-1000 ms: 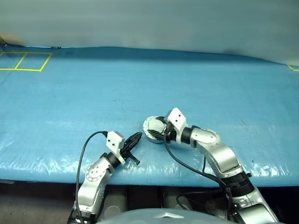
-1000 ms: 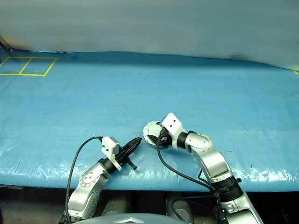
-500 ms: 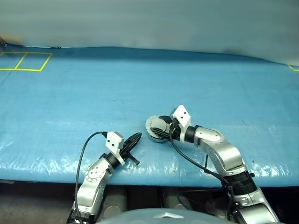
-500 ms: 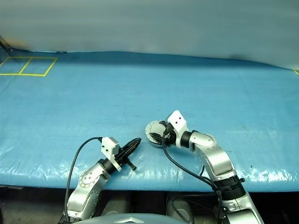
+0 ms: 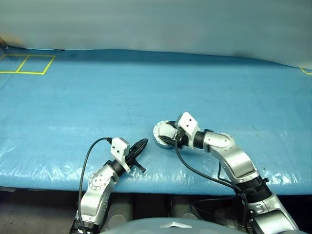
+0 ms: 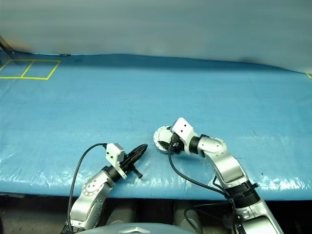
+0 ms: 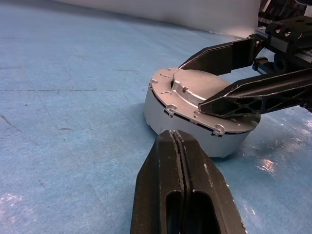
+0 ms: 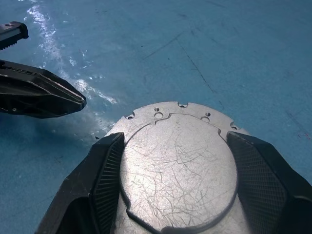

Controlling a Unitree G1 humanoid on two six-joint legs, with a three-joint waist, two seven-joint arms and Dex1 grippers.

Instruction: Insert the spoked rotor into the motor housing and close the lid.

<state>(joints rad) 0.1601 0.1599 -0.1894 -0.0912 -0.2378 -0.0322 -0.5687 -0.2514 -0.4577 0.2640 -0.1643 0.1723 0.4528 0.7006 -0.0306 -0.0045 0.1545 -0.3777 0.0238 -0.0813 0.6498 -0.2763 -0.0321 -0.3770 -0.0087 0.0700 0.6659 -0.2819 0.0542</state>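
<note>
1. Shifted a bit since a second ago: right arm (image 5: pixel 229 156) swung slightly, white wrist block now sitting closer to the round part; left arm (image 5: pixel 100 183) parked exactly where it was.
2. Far left first: yellow tape squares (image 5: pixel 27 63) near the back corner of the blue sheet (image 5: pixel 97 92) covering the table.
3. Next over, left gripper (image 5: pixel 142 143) low near the front edge, clenched tight on nothing, both black fingers (image 7: pixel 180 161) pressed flat together, tip aimed at the round part and stopping just short of it.
4. Black cable (image 5: pixel 90 156) looping up from that arm to its wrist block.
5. Middle: motor housing (image 7: pixel 195 124) flat on the sheet, silver-grey wall, looks closed already.
6. Lid (image 8: pixel 178 165) down on top, plain scratched silver face up, small holes round its rim.
7. Can't see any spoked rotor, presumably under there, honestly can't tell.
8. Right gripper (image 8: pixel 178 170) reaching in from the right, spread wide across the lid, one black finger (image 8: pixel 105 170) on each side of it, pads hugging the edge; gripping or just framing it, can't tell.
9. Rest of the sheet off to the right plain blue, shiny wrinkles along the front edge.
</note>
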